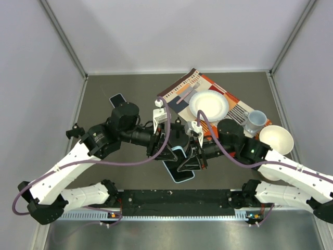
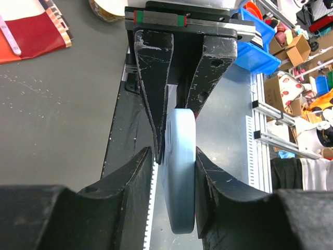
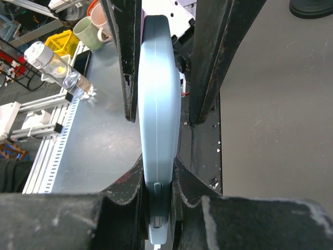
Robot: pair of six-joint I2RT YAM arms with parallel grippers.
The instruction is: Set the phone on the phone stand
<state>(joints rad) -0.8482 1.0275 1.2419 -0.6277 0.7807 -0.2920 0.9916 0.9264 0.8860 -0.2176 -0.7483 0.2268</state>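
Clamping the phone (image 3: 158, 104) edge-on, right gripper (image 3: 158, 174) holds it; left gripper (image 2: 174, 156) straddles it loosely, slight gap at one finger (image 2: 136, 172).

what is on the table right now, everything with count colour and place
phone: 1, light blue, between both arms near centre
dark flat object: 1, black with blue edge, far left; unclear what
placemat: 1, orange-grey-white pattern, far right
plate: 1, white, on placemat
utensil: 1, pink, on placemat beside plate
cup: 1, pale blue, at placemat's right corner
bowl: 1, white, right edge
table: 1, dark grey
right fingers: 2, black, clamped on phone
left fingers: 2, black, straddling phone, gap one side
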